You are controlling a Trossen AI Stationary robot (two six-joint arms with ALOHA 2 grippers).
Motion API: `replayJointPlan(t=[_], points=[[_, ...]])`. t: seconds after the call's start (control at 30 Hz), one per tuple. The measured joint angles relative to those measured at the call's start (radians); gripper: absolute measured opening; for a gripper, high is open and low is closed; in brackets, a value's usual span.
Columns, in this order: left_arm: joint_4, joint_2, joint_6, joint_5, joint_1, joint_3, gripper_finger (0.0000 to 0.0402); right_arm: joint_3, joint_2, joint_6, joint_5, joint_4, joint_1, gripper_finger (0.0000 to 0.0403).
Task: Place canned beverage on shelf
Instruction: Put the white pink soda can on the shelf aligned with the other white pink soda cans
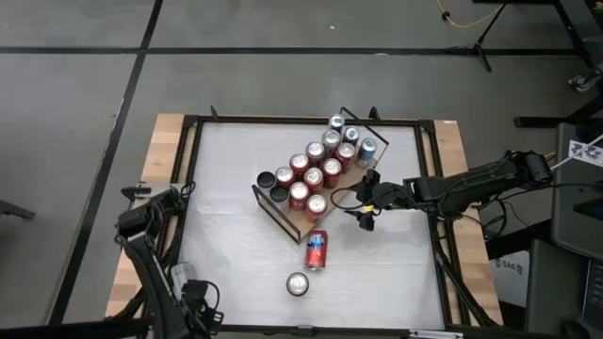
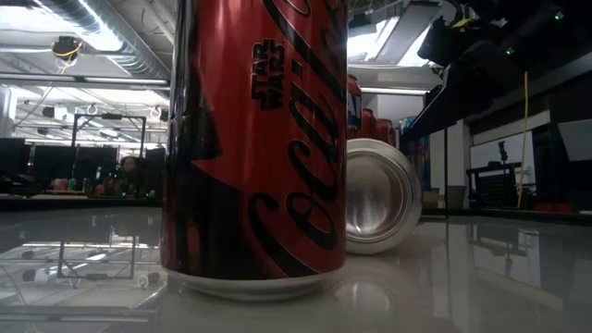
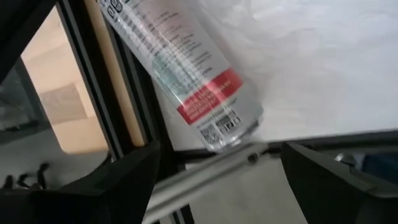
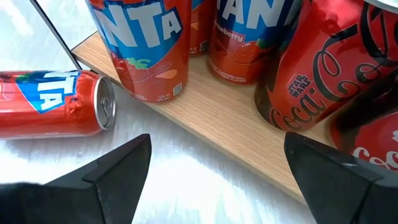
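1. High view: the shelf (image 1: 353, 176) lies diagonally on the white table (image 1: 236, 188), wire rails at its ends, already carrying a cluster of upright cans (image 1: 320, 160).
2. Three cans are off the shelf. A red-and-blue Fanta can (image 1: 316, 250) lies on its side just beside the shelf's near end; a second can (image 1: 298, 283) stands upright nearer the table's front edge. Judgement: these and the white can at the front left are the ones left to place.
3. Right gripper (image 1: 366, 209) hovers just beside the shelf edge, jaws apart, clamped on nothing. Its wrist view shows the tipped Fanta can (image 4: 56, 112) near; judgement: it is not yet lined up to pick that one.
4. Left gripper (image 3: 217, 180) is moving at the table's front-left corner, jaws apart and empty; a slim white can (image 3: 186, 68) with a red label band and barcode lies by the frame there.
5. Legible writing: "Fanta" and "strawberry" on the shelf cans; "Coca-Cola" with "Star Wars" on the red cans, also on the upright can in the low view (image 2: 254, 139).
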Motion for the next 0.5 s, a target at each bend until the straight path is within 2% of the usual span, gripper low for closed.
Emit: replayJointPlan(t=[0.37, 0.5], points=[[-0.055, 0.049, 0.021, -0.004, -0.026, -0.002, 0.0328, 0.000, 0.000, 0.000, 0.000, -0.001, 0.000, 0.0358], [-0.053, 0.050, 0.018, -0.002, -0.029, -0.040, 0.0328, 0.000, 0.000, 0.000, 0.000, 0.000, 0.000, 0.0358]])
